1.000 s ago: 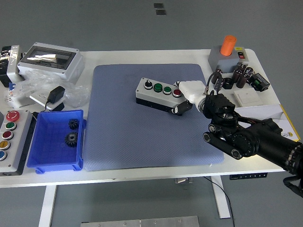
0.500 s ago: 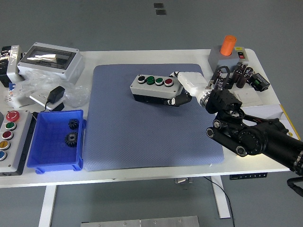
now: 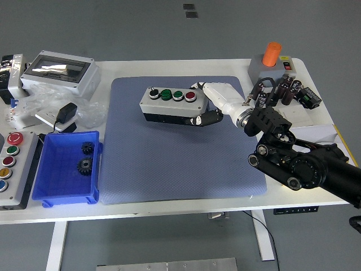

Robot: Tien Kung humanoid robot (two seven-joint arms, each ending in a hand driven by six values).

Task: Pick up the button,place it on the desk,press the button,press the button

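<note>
Grey and boxy, the button box (image 3: 169, 105) carries a row of four controls on top: a black knob, two green buttons and a red one. It sits over the far middle of the blue mat (image 3: 180, 141), which covers the centre of the white bench (image 3: 169, 209). The right hand (image 3: 211, 107) grasps the box at its right end, white fingers (image 3: 198, 86) over the top far edge and dark fingertips under the near side; whether the box touches the mat or hangs just above it cannot be told. The black right arm (image 3: 304, 164) reaches in from the lower right. To the left, a blue bin (image 3: 42, 169) holds two small black gears (image 3: 84, 164), and a panel of coloured buttons (image 3: 11, 164) lies at the left edge. At the far right stands a grey base with an orange cylinder (image 3: 272, 54)
</note>
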